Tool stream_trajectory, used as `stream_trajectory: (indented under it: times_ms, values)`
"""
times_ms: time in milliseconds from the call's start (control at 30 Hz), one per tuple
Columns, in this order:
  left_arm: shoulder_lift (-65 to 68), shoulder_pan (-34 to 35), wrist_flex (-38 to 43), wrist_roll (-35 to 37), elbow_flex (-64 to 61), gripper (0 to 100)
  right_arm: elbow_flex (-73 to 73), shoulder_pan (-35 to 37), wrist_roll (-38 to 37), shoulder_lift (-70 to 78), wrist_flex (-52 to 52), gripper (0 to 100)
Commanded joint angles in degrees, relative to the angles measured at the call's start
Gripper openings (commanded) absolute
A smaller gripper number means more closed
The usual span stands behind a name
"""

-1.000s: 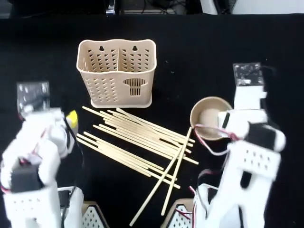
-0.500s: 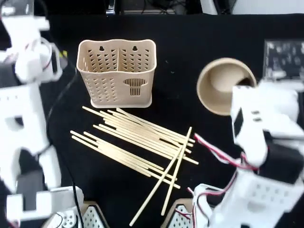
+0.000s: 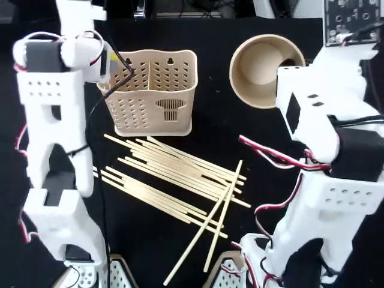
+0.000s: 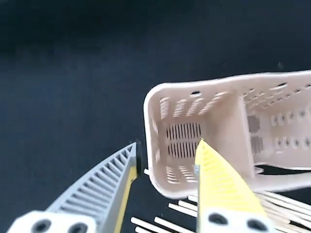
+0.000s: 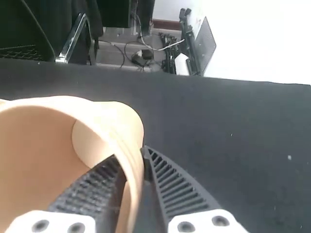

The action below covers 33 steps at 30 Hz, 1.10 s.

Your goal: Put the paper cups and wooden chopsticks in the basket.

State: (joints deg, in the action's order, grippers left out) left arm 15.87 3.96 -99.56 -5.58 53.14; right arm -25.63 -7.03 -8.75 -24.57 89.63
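The right pincer [image 5: 131, 155] clamps the paper cup [image 3: 262, 72] by its rim, seemingly aloft right of the basket [image 3: 150, 90]. The left pincer [image 4: 166, 143] hangs released over the basket's end. The chopsticks [image 3: 174, 174] lie on the counter [image 3: 216, 120].

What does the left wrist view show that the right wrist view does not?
Left wrist view, not the right: the basket, chopstick ends beside its base, and the open left pincer. Right wrist view, not the left: the paper cup, the right pincer shut on its wall, and cables in the room behind. Both: the black table.
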Motion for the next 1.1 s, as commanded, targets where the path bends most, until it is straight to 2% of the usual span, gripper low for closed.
stream_trajectory:
  times_ms: [0,100,233,400,567,800,900,1067]
  values:
    - [0.7,2.9,-0.3,-0.4,2.9,20,-3.9,0.7,0.4,0.1,0.3,1.2]
    - [1.2,3.8,-0.4,-0.4,2.2,20,-3.5,1.1,0.5,0.5,0.2,1.2]
    - [1.2,3.4,-0.3,-0.4,-1.9,20,-0.9,6.2,4.1,0.5,-0.4,1.2]
    - [1.2,2.3,0.1,-0.4,-7.5,20,-0.8,12.2,6.2,0.5,-5.9,1.2]
    - [1.2,2.2,-0.2,-1.1,-9.5,4,1.8,14.6,6.2,0.5,-8.6,1.3]
    - [0.7,0.0,-1.1,-1.6,-16.1,4,9.2,20.5,6.2,0.4,-11.4,1.3]
    - [0.7,0.0,-1.2,1.3,-19.2,4,11.9,21.1,7.2,0.3,-14.5,1.3]
    - [-0.2,0.0,-1.2,1.6,-24.3,4,16.0,21.6,10.5,0.0,-19.3,1.4]
